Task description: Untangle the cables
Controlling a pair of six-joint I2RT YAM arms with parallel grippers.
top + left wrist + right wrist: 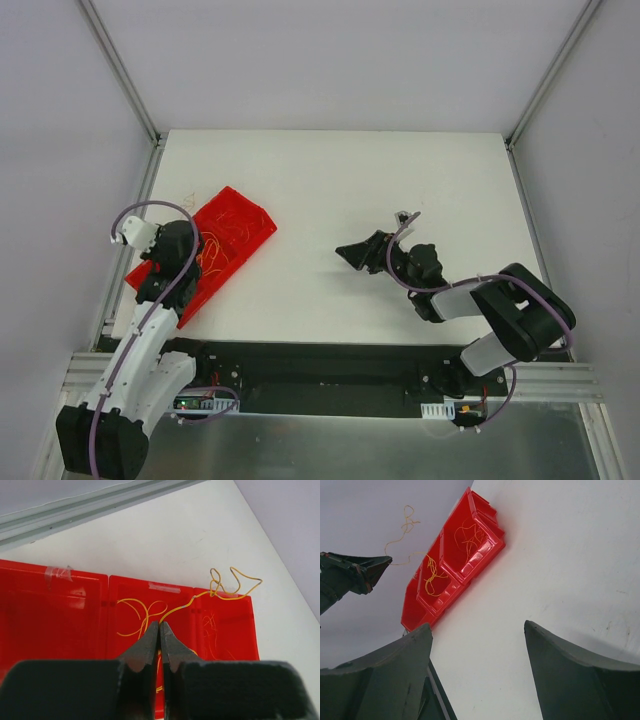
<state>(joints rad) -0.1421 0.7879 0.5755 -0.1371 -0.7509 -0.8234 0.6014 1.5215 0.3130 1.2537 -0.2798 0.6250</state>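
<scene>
Overhead, we are seeing two robot arms at a white table [400, 180], with a red tray [250, 215] of thin cables [213, 255] at the left.
We are finding the left claw [160, 625] pressed together, clamping a yellow cable [192, 601] over the tray's middle compartment. In the left wrist frame that strand is running toward the upper right, crossing the far rim and ending in loose loops beyond it. Other yellow and orange strands are lying in the middle and right compartments. The right claw [477, 625] is hanging with its fingers wide apart, well apart from the tray.
</scene>
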